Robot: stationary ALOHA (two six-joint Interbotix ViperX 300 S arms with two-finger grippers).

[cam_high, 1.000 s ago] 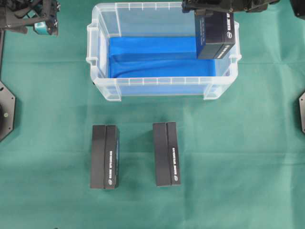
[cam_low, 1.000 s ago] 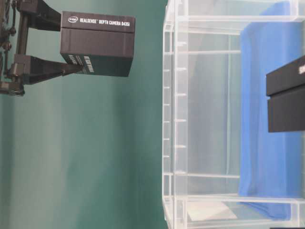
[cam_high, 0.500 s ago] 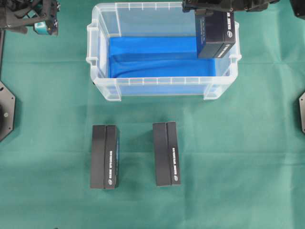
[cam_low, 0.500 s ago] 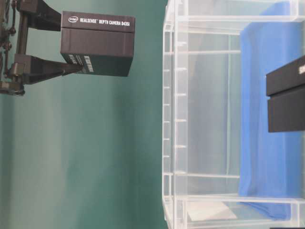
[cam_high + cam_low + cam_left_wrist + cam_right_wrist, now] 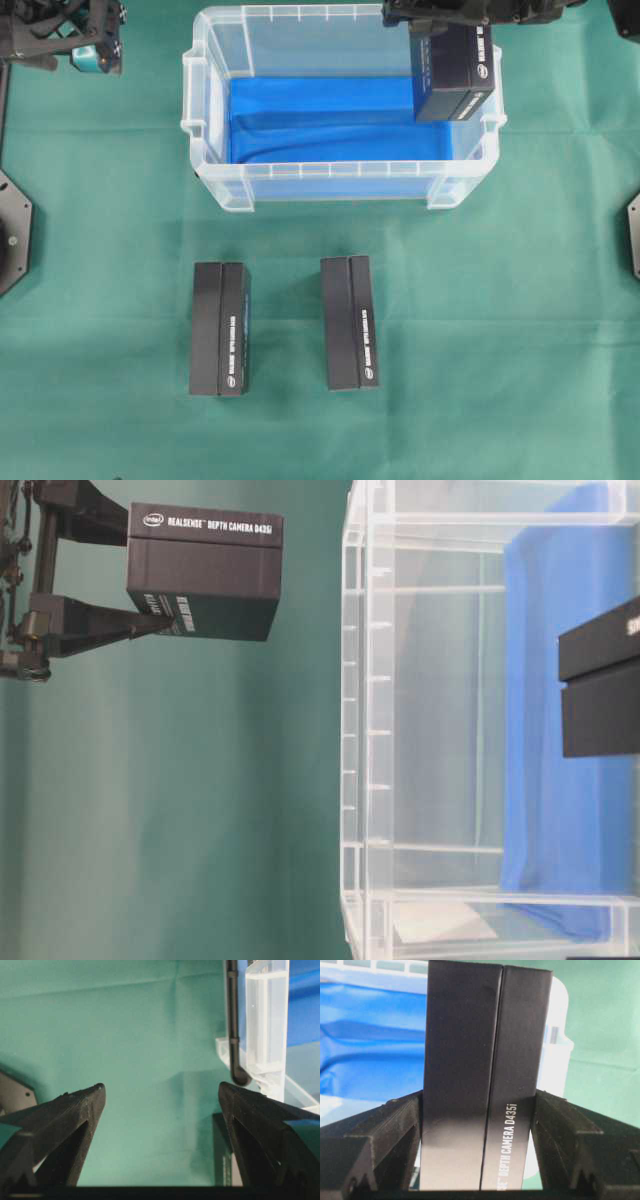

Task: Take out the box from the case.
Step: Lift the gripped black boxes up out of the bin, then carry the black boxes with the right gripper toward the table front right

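Right gripper (image 5: 479, 1105): clamped on the black box (image 5: 455, 72), held above the case's (image 5: 340, 182) right rear corner; arm cut off at frame top | Left gripper (image 5: 161, 1097): jaws wide apart over green cloth (image 5: 480, 330), nothing held | Two more boxes (image 5: 220, 328) (image 5: 350, 322): laid on cloth before the case.

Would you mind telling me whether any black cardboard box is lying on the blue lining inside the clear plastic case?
No: the blue lining is bare, and the third black box hangs clamped in the right end effector.
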